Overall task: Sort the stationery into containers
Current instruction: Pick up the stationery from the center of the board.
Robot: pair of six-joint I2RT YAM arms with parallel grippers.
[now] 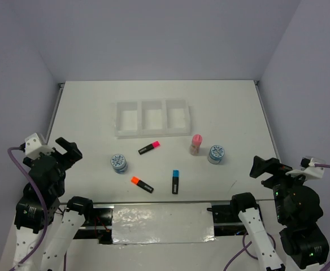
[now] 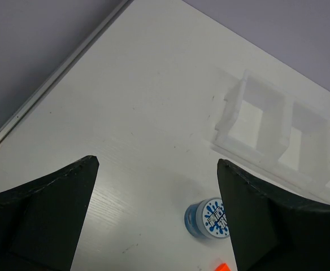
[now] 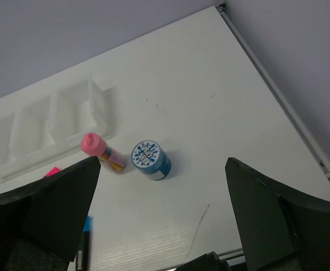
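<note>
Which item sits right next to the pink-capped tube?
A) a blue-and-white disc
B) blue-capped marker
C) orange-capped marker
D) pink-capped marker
A: in the top view a blue-and-white disc stands just beside the pink-capped tube, and the right wrist view shows the same pair close together.
</note>
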